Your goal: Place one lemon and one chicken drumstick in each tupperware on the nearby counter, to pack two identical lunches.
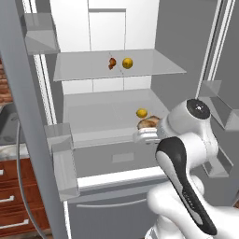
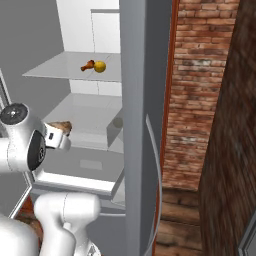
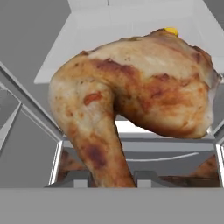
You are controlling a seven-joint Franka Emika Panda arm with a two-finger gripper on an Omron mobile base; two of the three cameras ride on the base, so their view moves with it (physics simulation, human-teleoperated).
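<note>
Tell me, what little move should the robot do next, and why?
Probably pull the tool straight back out of the fridge. It is shut on a chicken drumstick, held in front of the lower shelf, and the tubs it belongs in are not here.

The arm [image 1: 186,154] is a smooth, glossy white shell built of rounded, bulging segments. In the left base view a long, glossy black band runs down the link toward 5 o'clock, narrowing as it goes. Above it, at about 1 o'clock from the band, a round white joint cap carries a dark grey disc with a few tiny light marks on its face. A short, blocky white wrist piece juts from the joint toward 9 o'clock. In the right base view the same cap shows a dark disc at 11 o'clock of the white housing, and a black oval patch sits at its 4 o'clock.
</note>
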